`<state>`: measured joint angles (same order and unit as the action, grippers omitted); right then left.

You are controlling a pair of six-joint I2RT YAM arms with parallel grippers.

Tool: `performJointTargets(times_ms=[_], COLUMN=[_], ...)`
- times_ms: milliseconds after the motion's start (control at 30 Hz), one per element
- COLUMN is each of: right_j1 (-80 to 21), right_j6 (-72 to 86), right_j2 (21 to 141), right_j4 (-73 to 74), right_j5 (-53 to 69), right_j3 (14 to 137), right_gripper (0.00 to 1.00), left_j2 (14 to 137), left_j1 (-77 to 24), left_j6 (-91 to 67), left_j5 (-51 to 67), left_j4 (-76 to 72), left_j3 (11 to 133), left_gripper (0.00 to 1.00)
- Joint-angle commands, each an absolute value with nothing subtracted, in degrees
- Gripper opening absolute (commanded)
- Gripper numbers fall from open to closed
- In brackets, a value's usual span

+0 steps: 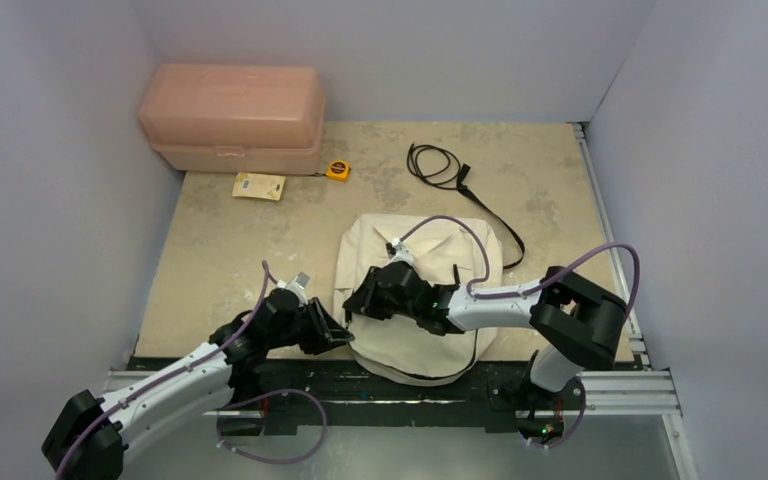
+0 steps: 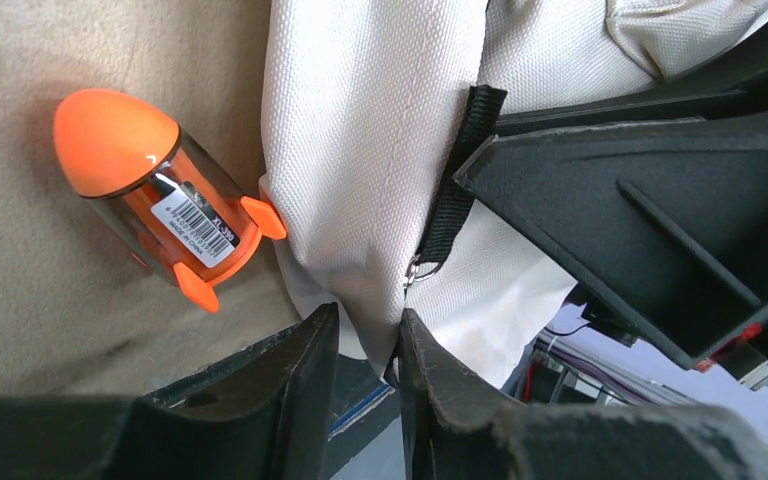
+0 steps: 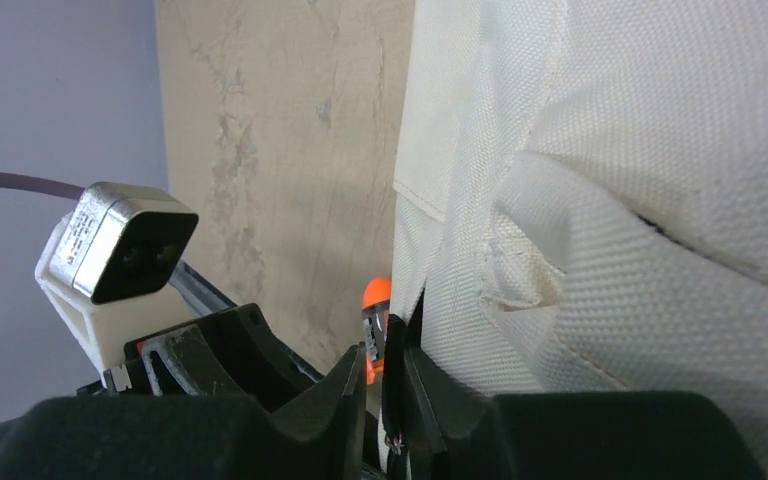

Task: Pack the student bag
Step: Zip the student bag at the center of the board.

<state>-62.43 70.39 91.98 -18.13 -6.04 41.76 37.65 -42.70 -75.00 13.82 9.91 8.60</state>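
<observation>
- The student bag [image 1: 415, 350] is laid flat at the middle of the surface [image 1: 560, 200], close to its 6 o'clock edge.
- The left pincer [image 1: 343, 336] is placed at the bag's 8 o'clock corner.
- In the left wrist view a fold of the bag's cream fabric is seen in the narrow gap between the jaws. Whether the fabric is clamped cannot be told.
- The right pincer [image 1: 355, 302] is set against the bag's 9 o'clock edge, just beside the left pincer on its 12 o'clock side.
- Its jaws are seen slightly apart, with the bag's seamed edge beside one of them. The bag's black strap is seen between the jaws.
- An orange rocket-shaped item [image 2: 150, 200] with a barcode label is found on the surface, touching the bag's side.
- A pink box [image 1: 230, 115] is kept in the 11 o'clock corner, with a tape measure [image 1: 337, 170] and a yellow card [image 1: 259, 186] near it.
- A black cable [image 1: 455, 178] is laid at the bag's 12 o'clock side.
</observation>
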Motion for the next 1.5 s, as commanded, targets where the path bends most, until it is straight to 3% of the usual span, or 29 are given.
performJointTargets(times_ms=[0,200,233,333,633,1200,1367,1400,1467], right_j1=[-63.4,-64.9,-65.1,-65.3,-64.5,-52.6,-52.0,-51.5,-50.7], right_j6=[64.5,62.3,61.5,60.9,57.2,50.5,40.1,37.9,32.5], right_j2=[91.3,92.0,92.0,90.6,85.6,94.1,95.2,95.2,94.0], right_j4=[-18.1,-17.7,-17.3,-16.2,-8.3,-19.1,-15.2,-10.6,-4.7], right_j5=[-8.9,-9.4,-9.9,-11.6,-13.6,-8.6,-6.7,-4.5,-1.0], right_j3=[42.3,43.2,43.6,44.0,48.9,55.6,60.9,63.5,66.3], right_gripper=[0.25,0.25,0.22,0.0,0.0,0.0,0.0,0.02,0.35], left_j2=[37.0,40.8,41.9,44.6,44.0,42.1,42.8,43.6,46.5], left_j1=[-43.2,-43.3,-43.5,-44.2,-44.6,-46.0,-45.8,-45.5,-43.4], left_j6=[-75.9,-75.6,-75.6,-75.7,-76.1,-77.1,-75.9,-75.4,-72.9], left_j5=[15.1,16.3,16.7,17.3,14.0,9.9,9.2,8.6,8.6], left_j4=[10.1,6.5,5.7,4.4,9.6,15.5,15.0,15.2,15.9], left_j3=[8.0,8.2,8.4,8.7,7.9,8.4,11.0,12.2,15.8], left_gripper=[0.28,0.27,0.26,0.23,0.0,0.0,0.0,0.0,0.0])
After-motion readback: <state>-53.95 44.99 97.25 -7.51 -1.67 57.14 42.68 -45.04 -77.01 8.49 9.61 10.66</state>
